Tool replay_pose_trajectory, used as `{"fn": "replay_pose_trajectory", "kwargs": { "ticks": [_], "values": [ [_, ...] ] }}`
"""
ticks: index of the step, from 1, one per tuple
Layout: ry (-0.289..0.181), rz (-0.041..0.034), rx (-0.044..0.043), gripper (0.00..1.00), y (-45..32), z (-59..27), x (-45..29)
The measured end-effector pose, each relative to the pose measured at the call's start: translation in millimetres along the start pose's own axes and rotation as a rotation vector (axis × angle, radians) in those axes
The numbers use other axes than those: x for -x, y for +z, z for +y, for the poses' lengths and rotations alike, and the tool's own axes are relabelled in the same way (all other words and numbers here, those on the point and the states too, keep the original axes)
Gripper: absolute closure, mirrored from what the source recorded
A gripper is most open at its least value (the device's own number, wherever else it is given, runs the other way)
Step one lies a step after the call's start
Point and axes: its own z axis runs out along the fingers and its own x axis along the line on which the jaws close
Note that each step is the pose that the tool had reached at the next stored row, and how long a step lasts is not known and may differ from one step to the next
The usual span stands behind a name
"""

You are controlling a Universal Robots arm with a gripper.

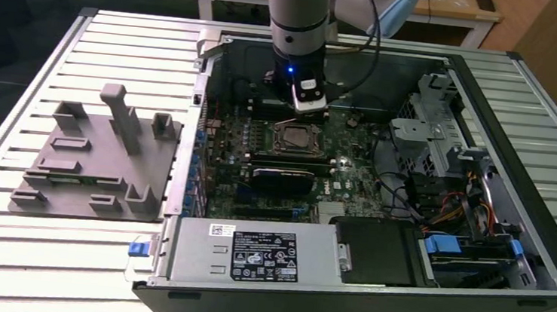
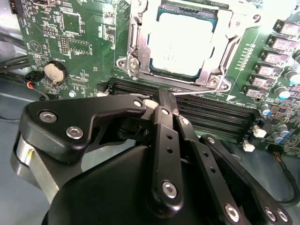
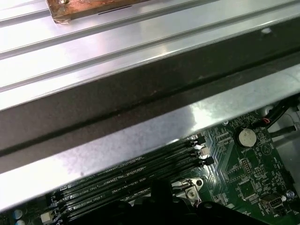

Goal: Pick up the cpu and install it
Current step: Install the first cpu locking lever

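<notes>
Cpu (image 2: 182,43) seated in socket, hand (image 2: 159,101) just beside, empty

The cpu (image 2: 179,45) is a flat square chip with a pale, shiny metal top and a thin darker rim around it. It lies flat, face up, seated squarely inside the socket frame (image 2: 136,44) on the green motherboard (image 2: 70,42), its edges in line with the frame's. In the exterior view the cpu (image 1: 291,137) sits near the middle of the board.
</notes>
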Motion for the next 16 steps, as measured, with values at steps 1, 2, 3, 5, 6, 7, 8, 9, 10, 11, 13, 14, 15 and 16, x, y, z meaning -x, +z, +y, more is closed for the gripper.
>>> {"fn": "replay_pose_trajectory", "kwargs": {
  "ticks": [1, 2, 3, 5, 6, 7, 8, 9, 10, 11, 13, 14, 15, 16],
  "values": [
    [0.0, 0.0001, 0.0, 0.89, 0.0, 0.0, 0.0],
    [0.0, 0.0001, -0.0001, 0.89, 0.0, 0.0, 0.0],
    [0.0, 0.0001, -0.0001, 0.89, 0.1, 0.0, 0.0],
    [0.0, 0.0, 0.0001, 0.89, 0.3, 0.0, -0.1],
    [-0.002, -0.0007, 0.001, 0.89, 0.9, -0.1, -0.1],
    [-0.006, -0.0017, 0.002, 0.89, 1.6, -0.2, -0.2],
    [-0.011, -0.0029, 0.0031, 0.89, 2.2, -0.4, -0.3],
    [-0.015, -0.0047, 0.0045, 0.89, 2.9, -0.5, -0.3],
    [-0.017, -0.0062, 0.0055, 0.89, 3.8, -0.7, -0.4],
    [-0.018, -0.0066, 0.0058, 0.89, 4.2, -0.8, -0.4],
    [-0.021, -0.0116, 0.0081, 0.89, 5.2, -1.1, -0.6],
    [-0.023, -0.0152, 0.0098, 0.89, 5.9, -1.1, -0.7],
    [-0.025, -0.0176, 0.011, 0.89, 6.4, -1.2, -0.7],
    [-0.025, -0.018, 0.0114, 0.89, 6.6, -1.3, -0.7]
  ]
}}
